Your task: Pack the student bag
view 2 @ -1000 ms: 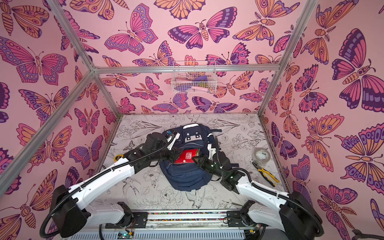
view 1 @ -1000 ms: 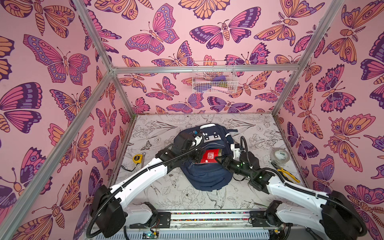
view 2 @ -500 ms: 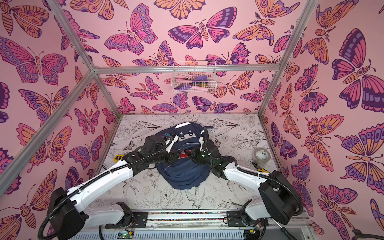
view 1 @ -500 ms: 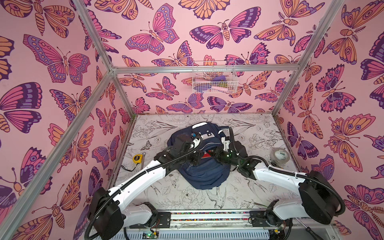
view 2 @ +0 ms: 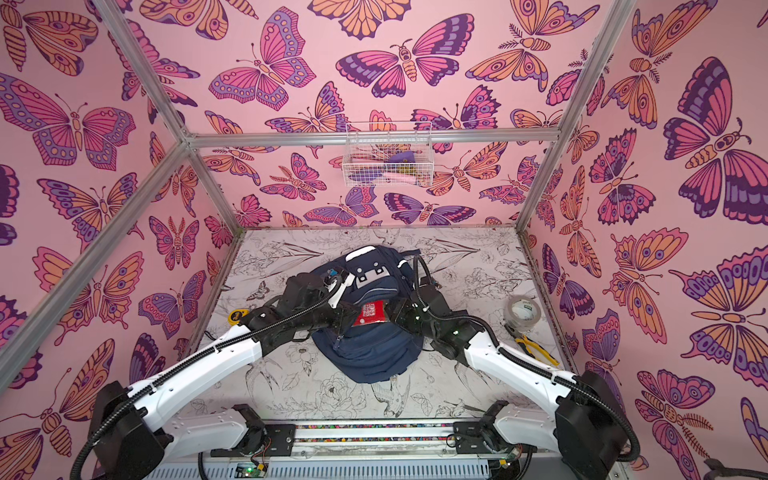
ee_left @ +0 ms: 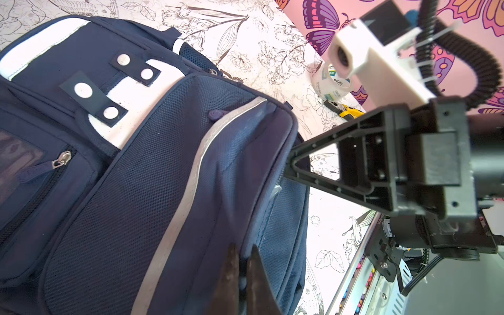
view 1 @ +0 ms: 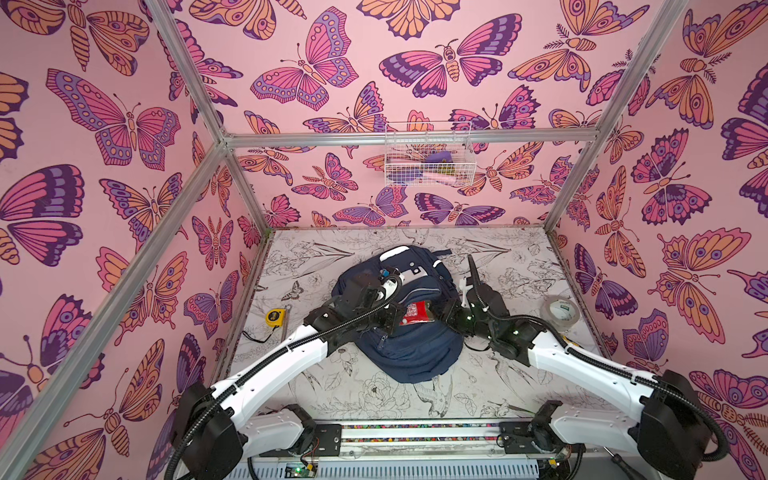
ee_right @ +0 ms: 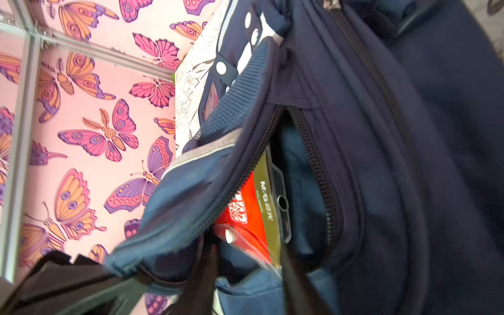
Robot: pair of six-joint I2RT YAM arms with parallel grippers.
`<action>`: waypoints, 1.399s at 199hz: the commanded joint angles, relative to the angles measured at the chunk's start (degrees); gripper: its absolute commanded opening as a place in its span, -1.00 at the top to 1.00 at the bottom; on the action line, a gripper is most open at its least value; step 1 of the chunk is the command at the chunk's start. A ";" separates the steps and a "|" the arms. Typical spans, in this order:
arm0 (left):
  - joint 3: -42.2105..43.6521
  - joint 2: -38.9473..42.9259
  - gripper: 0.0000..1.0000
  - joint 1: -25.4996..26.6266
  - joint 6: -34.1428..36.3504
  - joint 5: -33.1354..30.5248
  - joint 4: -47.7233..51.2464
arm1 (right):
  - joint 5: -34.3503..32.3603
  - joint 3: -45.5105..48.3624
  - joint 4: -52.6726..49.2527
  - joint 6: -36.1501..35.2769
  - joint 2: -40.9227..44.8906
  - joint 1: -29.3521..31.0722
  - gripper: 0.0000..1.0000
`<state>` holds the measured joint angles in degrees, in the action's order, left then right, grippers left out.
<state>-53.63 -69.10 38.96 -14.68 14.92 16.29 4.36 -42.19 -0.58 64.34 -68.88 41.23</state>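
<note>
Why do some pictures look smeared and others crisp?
Right wrist view: the flap of the student bag is smeared, the red packet clearer. Left wrist view: bag mesh crisp, the table washed out bright. Both top views: sharp and evenly lit.

The student bag [view 1: 415, 357] is matt woven cloth, with coarse mesh on its front pocket [ee_left: 131, 191] and a shiny metal zip pull [ee_left: 62, 159]. The red packet [ee_right: 246, 212] has a glossy, smooth clear plastic wrap.

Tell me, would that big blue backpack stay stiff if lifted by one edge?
Probably floppy: the student bag lies slumped and creased, and only the flap pinched by the left gripper is raised. It would likely sag, not roll or tip. Its woven fabric looks grippy, not slippery.
</note>
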 commanded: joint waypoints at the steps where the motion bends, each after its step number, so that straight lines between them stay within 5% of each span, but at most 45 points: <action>1: 0.28 2.39 1.00 -0.09 -0.53 2.65 -3.25 | 0.27 0.41 -0.91 -0.35 -1.54 -0.08 0.48; 82: 1.04 3.35 1.00 -0.10 -1.10 3.78 -3.18 | -4.96 -5.60 -1.71 -2.80 -8.84 0.19 0.78; 141: 3.68 4.85 1.00 -0.11 -2.93 3.51 -2.86 | -8.05 -12.88 -5.31 -7.79 -12.39 0.58 0.81; 216: 3.43 1.17 1.00 -0.20 -7.21 3.48 -3.79 | -14.48 -5.97 -22.87 -10.64 3.44 13.55 0.45; 279: 4.49 2.68 1.00 -0.20 -8.99 3.06 -5.51 | -15.37 -8.52 -15.20 -12.62 -5.63 15.66 0.76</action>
<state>-49.89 -67.96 38.63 -22.20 16.32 13.26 -7.90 -48.31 -17.93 53.69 -70.63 56.51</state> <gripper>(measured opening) 0.062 0.136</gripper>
